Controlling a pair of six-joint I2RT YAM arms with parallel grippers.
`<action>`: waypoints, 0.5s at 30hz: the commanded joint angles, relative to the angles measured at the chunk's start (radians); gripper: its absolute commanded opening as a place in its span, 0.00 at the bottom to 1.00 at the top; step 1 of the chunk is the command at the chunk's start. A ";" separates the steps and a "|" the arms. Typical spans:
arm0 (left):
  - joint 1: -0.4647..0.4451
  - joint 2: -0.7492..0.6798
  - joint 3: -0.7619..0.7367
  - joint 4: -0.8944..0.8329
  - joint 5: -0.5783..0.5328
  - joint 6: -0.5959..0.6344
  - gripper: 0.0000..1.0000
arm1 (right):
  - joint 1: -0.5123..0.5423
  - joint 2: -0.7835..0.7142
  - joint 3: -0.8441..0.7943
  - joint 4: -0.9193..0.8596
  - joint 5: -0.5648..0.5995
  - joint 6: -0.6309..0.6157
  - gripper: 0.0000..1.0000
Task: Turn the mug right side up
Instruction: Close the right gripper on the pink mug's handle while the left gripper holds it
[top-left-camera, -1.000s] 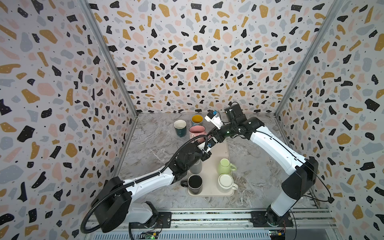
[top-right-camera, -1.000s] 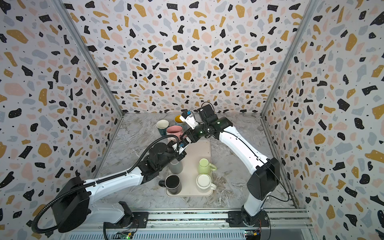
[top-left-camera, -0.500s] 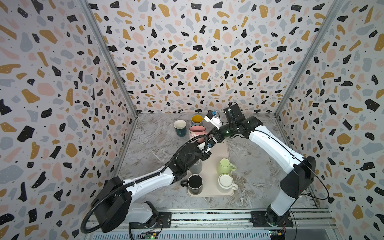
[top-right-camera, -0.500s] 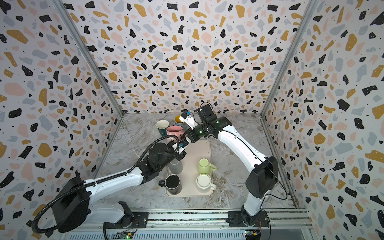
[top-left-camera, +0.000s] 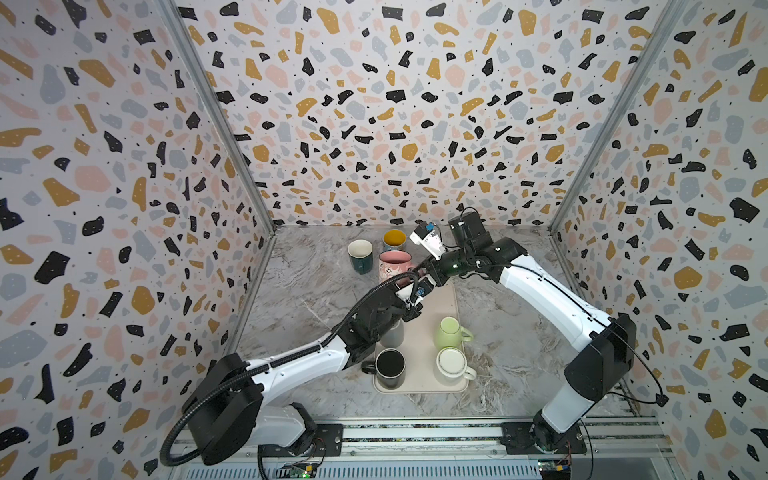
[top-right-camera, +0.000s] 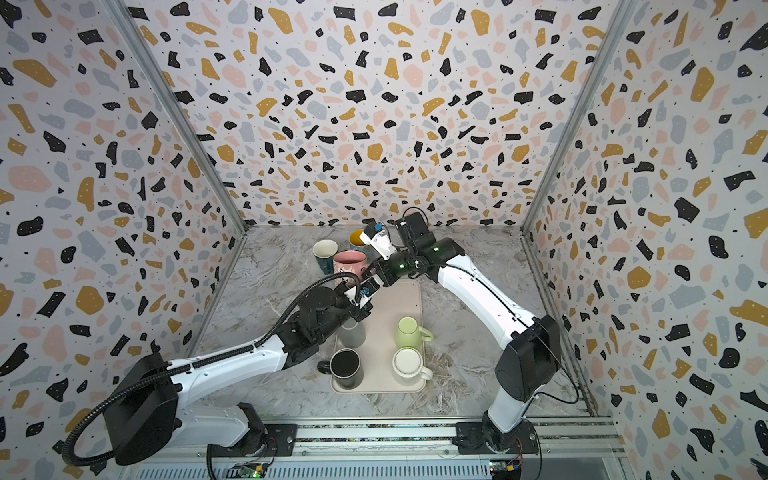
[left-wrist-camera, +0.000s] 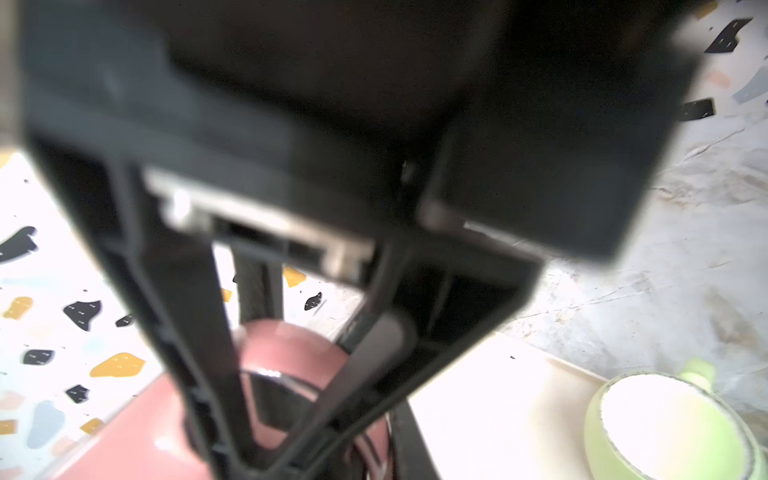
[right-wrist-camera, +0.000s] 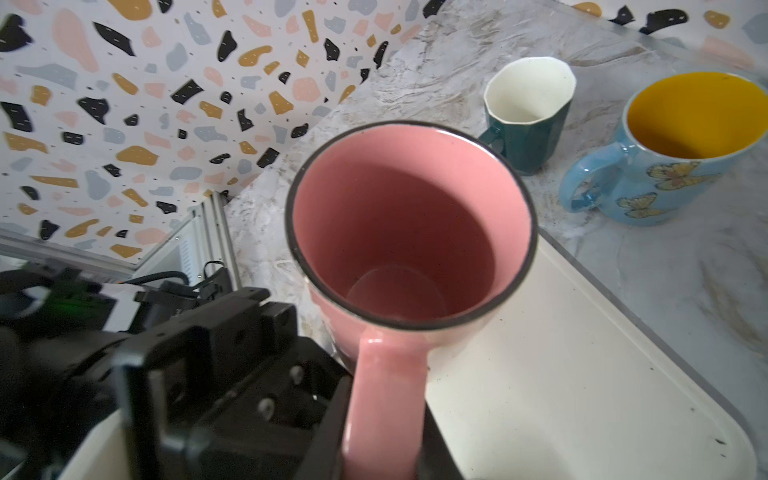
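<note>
Pink mug (right-wrist-camera: 409, 224): mouth up at the far left corner of the cream tray (right-wrist-camera: 561, 374); I cannot tell whether its base sits down or hangs clear. The inside is bare pink down to the bottom, nothing in it. The right gripper (top-left-camera: 420, 275) looks clamped on the handle (right-wrist-camera: 384, 399), which runs straight back between its jaws. The left gripper (left-wrist-camera: 259, 449) sits just beside the handle. Its fingers (left-wrist-camera: 195, 353) draw close together toward the tips, but the tips are cut off and blurred, so I cannot tell whether they pinch the wall or stand free. Handling, my judgement: glazed, rigid, breakable, middling weight. The gloss should make it slippery. Held by the handle alone, the body hangs out ahead of the grip and will want to swing, so I would hold close to where the handle meets the wall and set down gently. Other cups: the teal mug (right-wrist-camera: 528, 137) and blue butterfly mug (right-wrist-camera: 665, 178) stand upright on the marble table (right-wrist-camera: 665, 270) just beyond, both empty. On the tray, the black mug (top-left-camera: 390, 365) shows a dark mouth, contents unreadable. For the green mug (top-left-camera: 448, 332), cream mug (top-left-camera: 452, 363) and grey mug (top-left-camera: 394, 334), half under the left arm, I cannot tell which end is up.
</note>
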 joint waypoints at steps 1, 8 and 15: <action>-0.002 -0.062 0.051 0.173 -0.056 0.019 0.20 | -0.003 -0.025 -0.015 0.023 0.077 -0.003 0.00; -0.001 -0.066 0.051 0.156 -0.065 0.021 0.26 | -0.007 -0.044 -0.025 0.062 0.095 0.013 0.00; -0.001 -0.080 0.060 0.121 -0.104 0.018 0.26 | -0.024 -0.063 -0.066 0.136 0.139 0.033 0.00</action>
